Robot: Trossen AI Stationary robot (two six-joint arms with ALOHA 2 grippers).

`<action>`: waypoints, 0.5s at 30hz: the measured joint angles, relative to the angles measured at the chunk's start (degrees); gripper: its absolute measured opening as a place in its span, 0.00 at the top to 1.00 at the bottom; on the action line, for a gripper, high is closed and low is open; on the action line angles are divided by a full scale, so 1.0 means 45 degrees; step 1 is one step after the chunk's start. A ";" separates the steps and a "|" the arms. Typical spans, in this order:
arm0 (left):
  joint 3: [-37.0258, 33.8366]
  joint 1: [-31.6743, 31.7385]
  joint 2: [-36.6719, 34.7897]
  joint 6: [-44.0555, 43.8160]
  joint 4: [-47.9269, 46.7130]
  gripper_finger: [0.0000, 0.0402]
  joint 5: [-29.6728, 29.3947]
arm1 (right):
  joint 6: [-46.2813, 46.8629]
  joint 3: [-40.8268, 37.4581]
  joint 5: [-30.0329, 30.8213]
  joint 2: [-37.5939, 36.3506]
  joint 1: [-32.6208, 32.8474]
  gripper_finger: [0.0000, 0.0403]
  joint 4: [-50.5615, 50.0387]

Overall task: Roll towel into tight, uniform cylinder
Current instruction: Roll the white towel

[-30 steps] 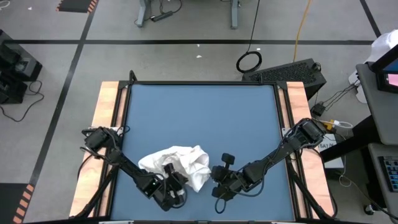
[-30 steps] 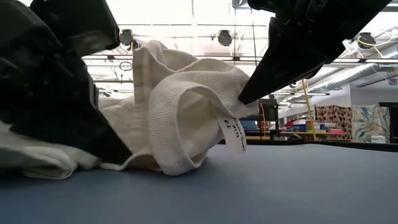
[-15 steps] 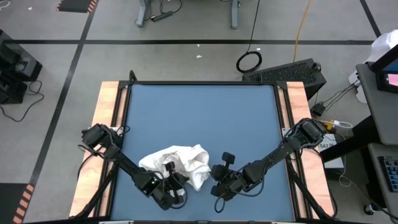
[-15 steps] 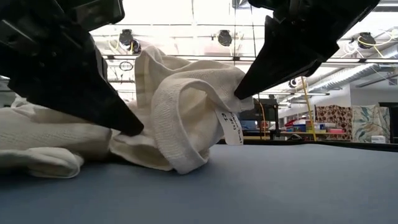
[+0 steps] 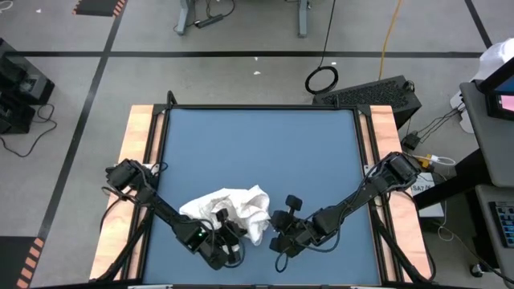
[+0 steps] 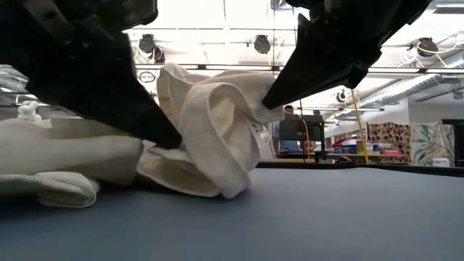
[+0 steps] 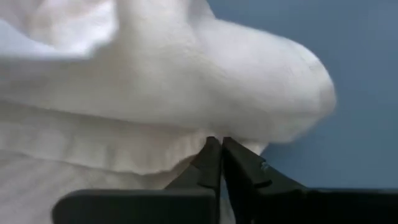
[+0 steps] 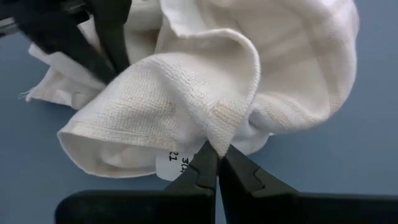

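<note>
At the near edge of the blue table (image 5: 257, 152), the crumpled towel (image 5: 229, 210) lies bunched between the left gripper (image 7: 217, 146) and right gripper (image 8: 214, 155), each pinching a hem fold, so spreading it flat should precede rolling.

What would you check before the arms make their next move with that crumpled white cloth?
1. Left gripper shut on the towel: ok.
2. Right gripper shut on a towel fold: ok.
3. Towel spread flat for rolling: not ok, bunched in a heap.
4. Towel fully on the blue table: ok.
5. Any roll started: not ok, no cylinder yet.
6. The two grippers apart: ok, close though.
</note>
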 joint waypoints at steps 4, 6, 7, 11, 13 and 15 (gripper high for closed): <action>0.0000 -0.0406 0.0000 0.0031 -0.0018 0.85 -0.0406 | 0.0041 0.0000 -0.0001 0.0000 -0.0062 1.00 0.0008; 0.0001 -0.0510 0.0000 0.0193 -0.0011 0.81 -0.0843 | 0.0062 0.0000 -0.0001 0.0000 -0.0062 1.00 0.0009; 0.0000 -0.0538 -0.0005 0.0263 -0.0007 0.80 -0.0876 | 0.0071 0.0000 -0.0001 0.0000 -0.0062 1.00 0.0009; 0.0005 -0.0385 -0.0010 0.0603 0.0360 0.85 0.0964 | 0.0083 0.0000 -0.0016 0.0000 -0.0053 1.00 0.0019; 0.0000 -0.0368 -0.0010 0.0586 0.0438 0.94 0.1313 | 0.0083 0.0000 -0.0020 0.0000 -0.0053 1.00 0.0019; -0.0003 -0.0421 -0.0010 0.0572 0.0122 0.98 0.1288 | 0.0083 0.0000 -0.0020 0.0000 -0.0053 1.00 0.0015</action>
